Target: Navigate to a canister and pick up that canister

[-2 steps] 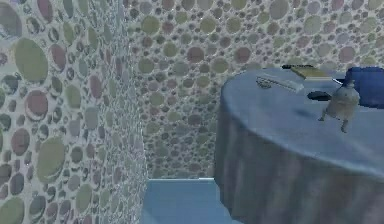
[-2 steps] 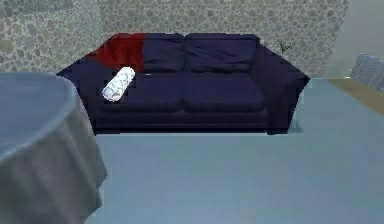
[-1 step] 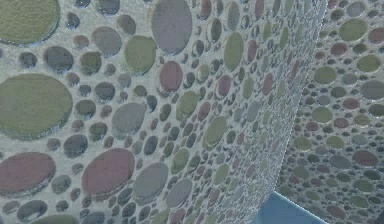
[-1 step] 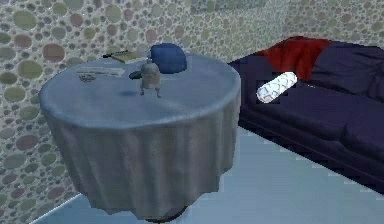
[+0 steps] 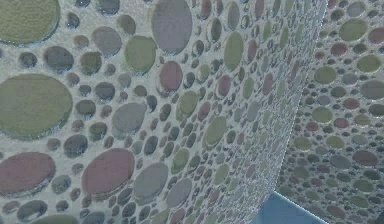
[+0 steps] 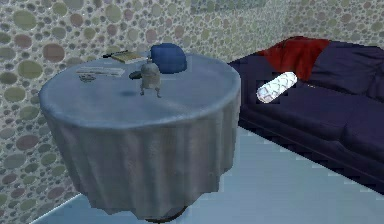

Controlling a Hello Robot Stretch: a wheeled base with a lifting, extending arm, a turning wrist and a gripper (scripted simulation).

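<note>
Where the round table stands, a canister, I think, sits atop; sofa nearby.

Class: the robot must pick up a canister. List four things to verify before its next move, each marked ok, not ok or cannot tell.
1. Way ahead free: not ok; the pebble-patterned wall stands close ahead.
2. Table on the arm side: ok; the round draped table stands there.
3. Canister identified: cannot tell; a small grey-brown thing and a blue rounded thing stand on it.
4. Room around the small grey-brown thing: not ok; the blue rounded thing stands close beside it.
</note>
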